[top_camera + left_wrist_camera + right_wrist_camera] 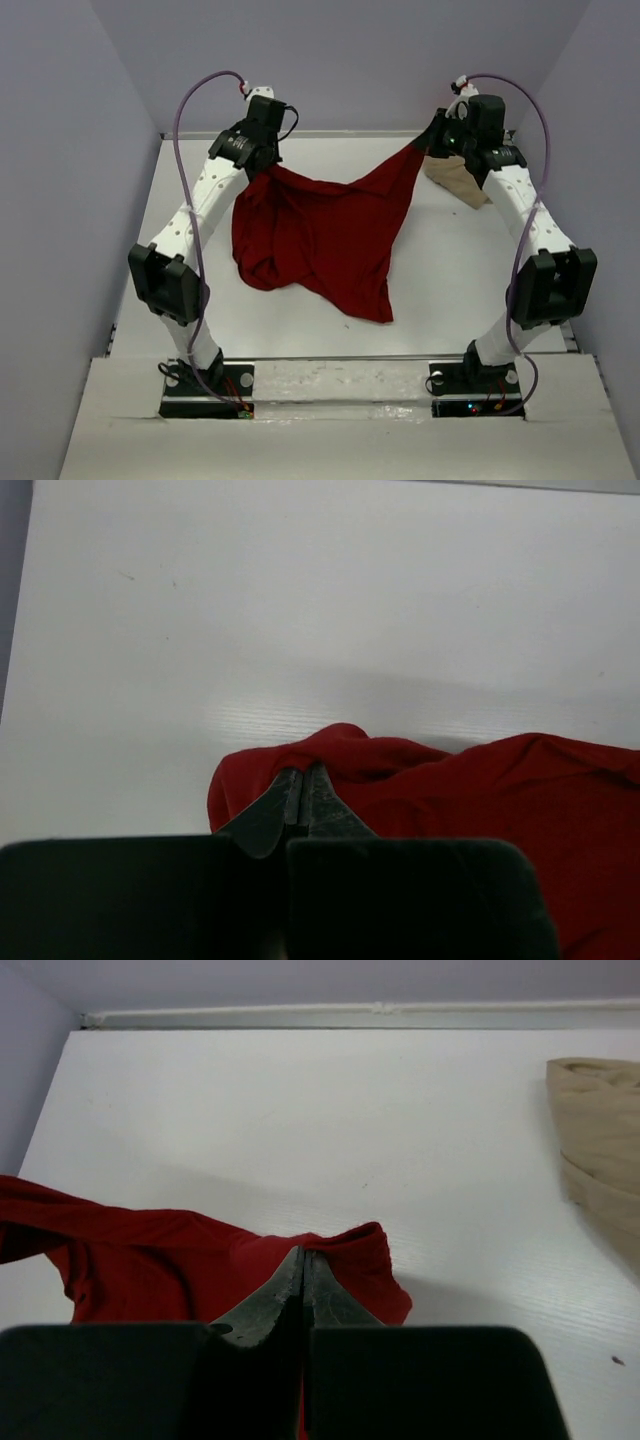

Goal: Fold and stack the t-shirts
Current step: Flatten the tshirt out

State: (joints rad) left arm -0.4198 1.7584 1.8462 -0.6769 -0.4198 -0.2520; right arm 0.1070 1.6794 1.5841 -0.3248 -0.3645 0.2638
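The white tabletop is carrying everything here. The biggest thing on it is the red shirt, which is hanging stretched between the two arms near the far edge. Its lower part is drooping down and bunching on the middle of the tabletop. I'm guessing the arms are lifting it by two spots along one edge so it's spreading out before any fold gets made; folding doesn't look started yet.

The tan shirt is sitting in a lump toward the far right corner, partly hidden behind the right arm. It's out of the red one's way, probably waiting its turn.

The left gripper is pinching fully closed on a hump of red cloth at the shirt's left end, with fabric bulging right around its tips. The right gripper is doing the same at the right end, clamped tight on a fold of red. The tan shirt is lying off to its right, apart from it.
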